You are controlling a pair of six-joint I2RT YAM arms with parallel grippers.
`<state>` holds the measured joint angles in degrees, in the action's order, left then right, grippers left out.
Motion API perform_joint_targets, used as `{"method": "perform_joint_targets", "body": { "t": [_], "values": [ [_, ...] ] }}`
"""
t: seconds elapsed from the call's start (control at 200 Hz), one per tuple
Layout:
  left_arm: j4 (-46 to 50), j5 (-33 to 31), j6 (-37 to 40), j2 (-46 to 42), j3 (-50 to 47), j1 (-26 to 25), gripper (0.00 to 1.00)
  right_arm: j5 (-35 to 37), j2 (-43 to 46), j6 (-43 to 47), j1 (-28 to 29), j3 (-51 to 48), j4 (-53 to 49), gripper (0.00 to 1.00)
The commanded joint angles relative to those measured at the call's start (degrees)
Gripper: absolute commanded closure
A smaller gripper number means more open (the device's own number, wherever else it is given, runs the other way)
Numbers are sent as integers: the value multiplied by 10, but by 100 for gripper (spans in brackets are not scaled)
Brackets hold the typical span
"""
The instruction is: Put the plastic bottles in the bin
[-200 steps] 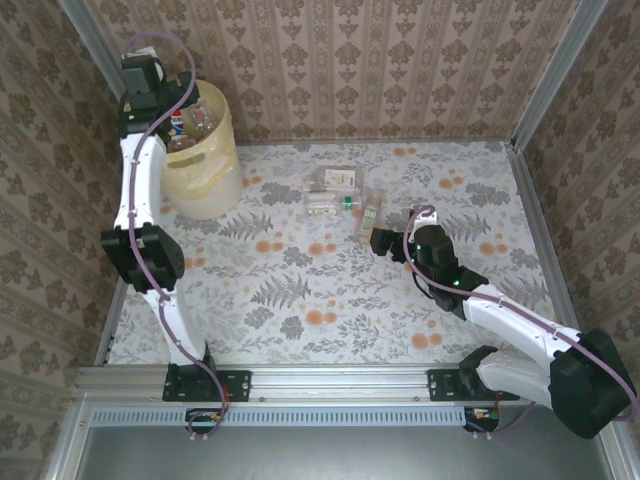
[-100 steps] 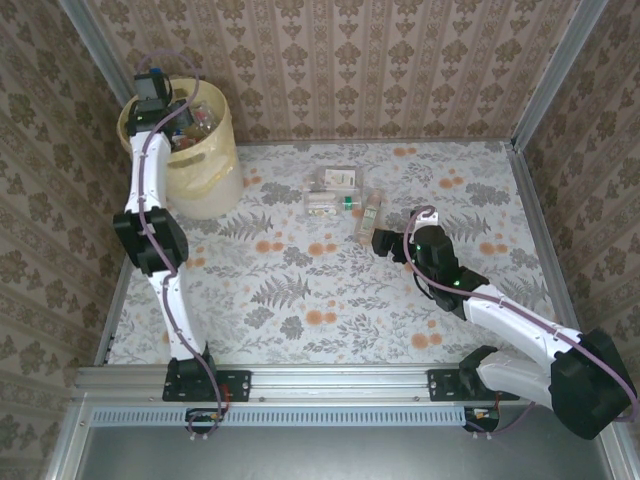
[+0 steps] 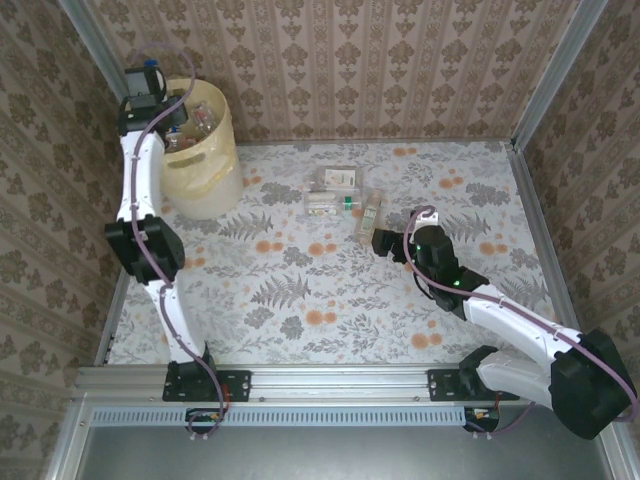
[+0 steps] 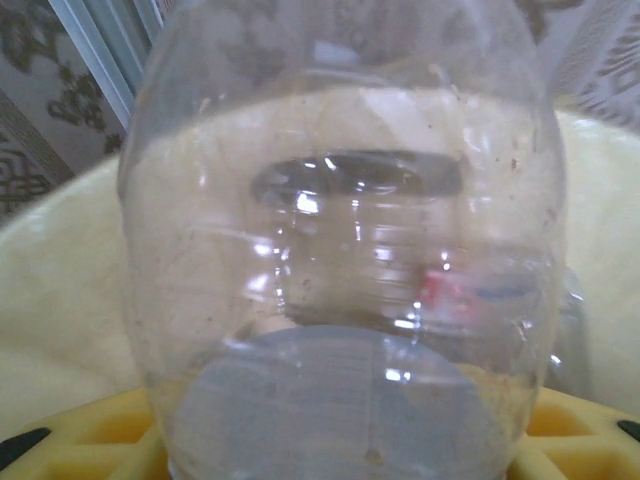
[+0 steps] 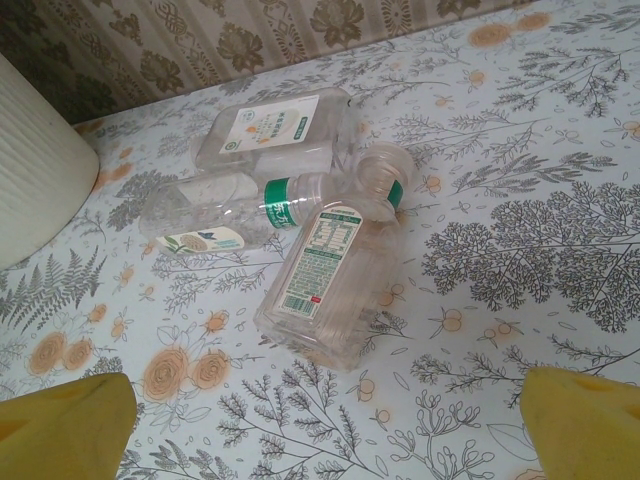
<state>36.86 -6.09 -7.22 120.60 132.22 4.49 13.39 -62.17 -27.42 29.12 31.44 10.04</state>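
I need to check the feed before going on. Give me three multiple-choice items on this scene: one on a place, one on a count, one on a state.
1. Where does the bin stand?
A. far left corner
B. the middle
C. near right corner

2. How many bottles lie on the table outside the bin?
A. one
B. three
C. six

3. How is the right gripper?
A. shut on a bottle
B. shut, empty
C. open, empty

Answers:
1 A: the top view shows it against the back wall at the left side.
2 B: the right wrist view shows three lying close together.
3 C: its fingertips stand wide apart with bare table between them.
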Motion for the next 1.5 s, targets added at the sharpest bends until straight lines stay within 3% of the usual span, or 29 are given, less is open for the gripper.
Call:
{"method": "perform_joint_targets", "body": {
  "t": [0.0, 0.215, 0.48, 0.565, 0.785, 0.965, 1.155, 1.495],
  "values": [
    [-26, 21, 31, -72, -25, -2, 44, 14, -7, 0, -3, -4, 3, 0],
    [-11, 44, 71, -107, -51, -2, 44, 10, -15, 0, -4, -5, 10, 0],
    [48, 63, 108, -79, -36, -4, 44, 9, -22, 2, -4, 0, 7, 0],
    [52, 29, 104, -76, -32, -7, 29, 5, -24, 2, -4, 3, 4, 0],
    [65, 15, 80, -78, 3, -15, 8, 4, -22, -2, -4, 3, 0, 0],
    [65, 42, 33, -104, -5, -22, 2, 6, -24, -8, -4, 3, 0, 0],
    [22, 126, -19, -162, -87, -46, 0, 11, -49, -17, -4, 19, -3, 0],
    [-160, 145, -87, -306, -310, -145, 0, 0, -194, -55, 4, 136, -64, 0]
  ]
}}
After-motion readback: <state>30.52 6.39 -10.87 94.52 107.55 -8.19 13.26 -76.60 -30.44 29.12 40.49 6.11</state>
